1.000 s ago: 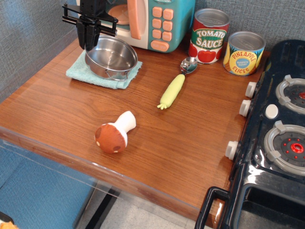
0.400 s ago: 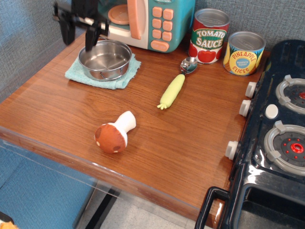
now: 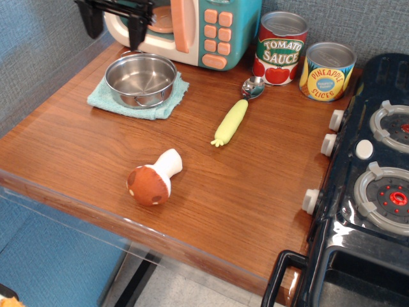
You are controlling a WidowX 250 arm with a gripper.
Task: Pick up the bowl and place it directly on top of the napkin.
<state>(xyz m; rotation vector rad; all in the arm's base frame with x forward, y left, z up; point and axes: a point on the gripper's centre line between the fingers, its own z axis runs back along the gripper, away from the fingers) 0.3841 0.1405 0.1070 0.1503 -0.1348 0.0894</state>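
Starting near, mushroom (image 3: 153, 180) and spoon (image 3: 231, 121) lie loose on the tabletop (image 3: 83, 147), bowl (image 3: 140, 78) sits flat on the napkin (image 3: 105, 99), so hand (image 3: 113, 19) hangs above, spread open, empty.

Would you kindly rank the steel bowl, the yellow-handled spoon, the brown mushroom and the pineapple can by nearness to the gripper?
1. Shiny stainless-steel bowl, on the teal napkin just below the open black gripper.
2. Yellow-handled spoon, mid-table.
3. Brown toy mushroom, near the front edge.
4. Yellow pineapple slices can, far right, by the stove.
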